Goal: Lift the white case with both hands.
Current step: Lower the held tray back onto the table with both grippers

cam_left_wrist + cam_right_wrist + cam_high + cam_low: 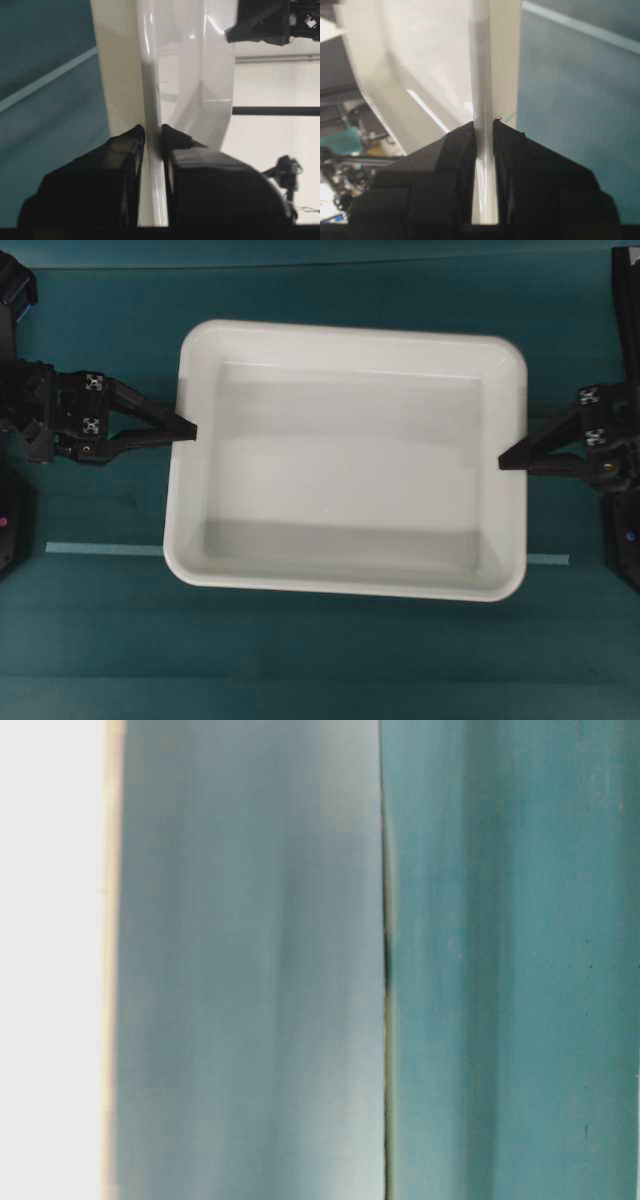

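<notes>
The white case point(350, 455) is a broad, shallow rectangular tray of glossy white plastic, with rounded corners, a raised rim and a flat pale-grey bottom, and nothing lies in it. From overhead it fills the middle of the teal surface point(330, 670), with its long sides running across the view and a thin pale tape strip point(100, 549) showing at either side near its lower edge. My left gripper point(190, 429) reaches in level from the left, its tapering black fingers point(125, 165) clenched on the left rim, one inside the wall and one outside. In my left wrist view the rim runs as a bright white band straight up between them. My right gripper point(503, 459) comes in level from the right in the same way, its fingers point(457, 150) pinching the right rim, which my right wrist view shows squeezed tight between the two pads. Both of my arms lie stretched toward each other across the case, roughly opposite. The table-level view gives only blurred bands of white, grey and teal, so I cannot tell from it whether the case touches the surface.
</notes>
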You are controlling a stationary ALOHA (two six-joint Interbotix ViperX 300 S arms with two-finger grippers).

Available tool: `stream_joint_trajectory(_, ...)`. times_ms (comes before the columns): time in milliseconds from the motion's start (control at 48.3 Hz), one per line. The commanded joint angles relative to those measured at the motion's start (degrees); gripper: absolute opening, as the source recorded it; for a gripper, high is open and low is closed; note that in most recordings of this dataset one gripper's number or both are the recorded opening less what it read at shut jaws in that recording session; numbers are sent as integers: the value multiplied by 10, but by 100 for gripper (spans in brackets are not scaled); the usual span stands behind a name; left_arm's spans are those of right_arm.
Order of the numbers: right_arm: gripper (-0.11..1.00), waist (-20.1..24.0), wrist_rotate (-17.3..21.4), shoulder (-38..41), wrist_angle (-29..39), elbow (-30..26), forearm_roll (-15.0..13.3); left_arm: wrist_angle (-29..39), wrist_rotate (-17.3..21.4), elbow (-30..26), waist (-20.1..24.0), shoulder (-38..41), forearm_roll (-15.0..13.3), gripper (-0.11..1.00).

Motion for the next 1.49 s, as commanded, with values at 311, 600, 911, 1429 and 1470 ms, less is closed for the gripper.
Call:
stream_joint_trajectory(311, 10, -3, -7, 65, -48, 76, -1, 1, -4, 73, 4, 75, 2, 5)
stream_joint_trajectory(600, 10, 0, -9, 127, -111, 114, -1, -4, -4, 103, 4, 122, 2, 5)
stream_joint_trajectory(911, 10, 5, -10, 201, -202, 147, -1, -4, -11, 140, 5, 156, 2, 5)
stream_joint_trajectory(1429, 10, 21, -10, 264, -214, 163, -3, -47, -12, 162, 7, 235, 2, 5)
stream_joint_trajectory(1470, 10, 23, -10, 268, -214, 165, -3, -49, -12, 162, 7, 242, 2, 5)
